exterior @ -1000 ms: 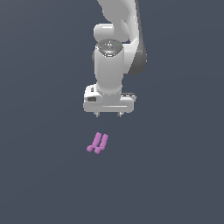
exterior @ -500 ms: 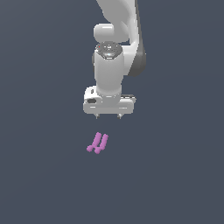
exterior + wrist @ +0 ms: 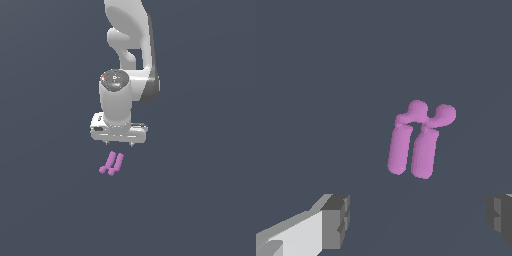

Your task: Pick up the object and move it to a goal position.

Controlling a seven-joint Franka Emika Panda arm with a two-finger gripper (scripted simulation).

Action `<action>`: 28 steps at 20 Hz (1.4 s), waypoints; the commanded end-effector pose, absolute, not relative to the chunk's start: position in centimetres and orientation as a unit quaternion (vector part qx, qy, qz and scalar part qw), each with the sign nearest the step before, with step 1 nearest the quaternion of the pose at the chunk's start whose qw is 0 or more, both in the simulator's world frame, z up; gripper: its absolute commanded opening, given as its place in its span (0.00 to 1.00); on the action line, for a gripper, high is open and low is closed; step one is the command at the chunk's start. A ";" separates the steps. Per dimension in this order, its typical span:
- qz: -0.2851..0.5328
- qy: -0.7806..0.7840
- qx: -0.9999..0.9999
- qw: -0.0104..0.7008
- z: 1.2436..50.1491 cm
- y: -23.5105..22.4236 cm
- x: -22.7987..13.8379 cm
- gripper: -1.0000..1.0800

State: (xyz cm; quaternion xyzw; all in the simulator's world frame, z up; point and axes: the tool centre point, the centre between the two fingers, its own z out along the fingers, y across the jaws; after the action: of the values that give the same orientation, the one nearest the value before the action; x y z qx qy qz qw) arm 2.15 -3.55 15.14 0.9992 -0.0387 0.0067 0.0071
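The counter point(image 3: 45, 210) is a flat, uniform dark slate-grey plane that fills both views to every edge; no walls, edges or markings show on it. The object point(image 3: 111, 164), taken as the landmark, lies on this surface: two short pink-purple rods side by side, nearly parallel. In the exterior view the white arm point(image 3: 127, 45) descends from the top of the frame and ends in the gripper point(image 3: 120, 143), which hangs just above the object and slightly toward the exterior view's right of it, apart from it, with two short finger tips showing beneath the white hand body. That view gives the arm's posture and the gap between gripper and object, but the object's detail is too small to read there. The wrist view supplies that detail: the object point(image 3: 416, 142) shows rounded knobs at one end of each rod, joined across by a short bridge, and blunt plain ends at the other. The same view shows two grey fingers point(image 3: 336, 221), spread wide with bare counter between them and nothing held; the object lies beyond them, touching neither. Nothing else lies near the object, and nothing screens it in either view.
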 end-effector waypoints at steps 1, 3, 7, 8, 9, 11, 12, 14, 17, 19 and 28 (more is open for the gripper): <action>0.005 -0.055 0.998 0.005 13.4 -4.4 2.9 0.96; 0.004 -0.069 0.998 0.003 11.9 -5.1 3.4 0.96; 0.002 -0.091 0.996 0.001 9.4 -6.3 4.1 0.96; 0.002 -0.095 0.995 0.001 8.9 -6.5 4.3 0.96; 0.001 -0.099 0.995 0.001 8.5 -6.8 4.4 0.96; 0.001 -0.106 0.994 0.001 7.7 -7.1 4.6 0.96; 0.001 -0.108 0.994 0.000 7.4 -7.3 4.6 0.96; 0.000 -0.112 0.994 0.000 6.9 -7.5 4.8 0.96; 0.000 -0.115 0.993 0.000 6.5 -7.7 4.8 0.96; -0.001 -0.115 0.993 0.000 6.5 -7.7 4.8 0.96; 0.000 -0.115 0.993 0.000 3.7 -7.7 4.7 0.96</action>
State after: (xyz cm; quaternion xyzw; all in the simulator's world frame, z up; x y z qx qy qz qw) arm 4.77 -7.67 4.51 0.9934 -0.1150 0.0003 0.0001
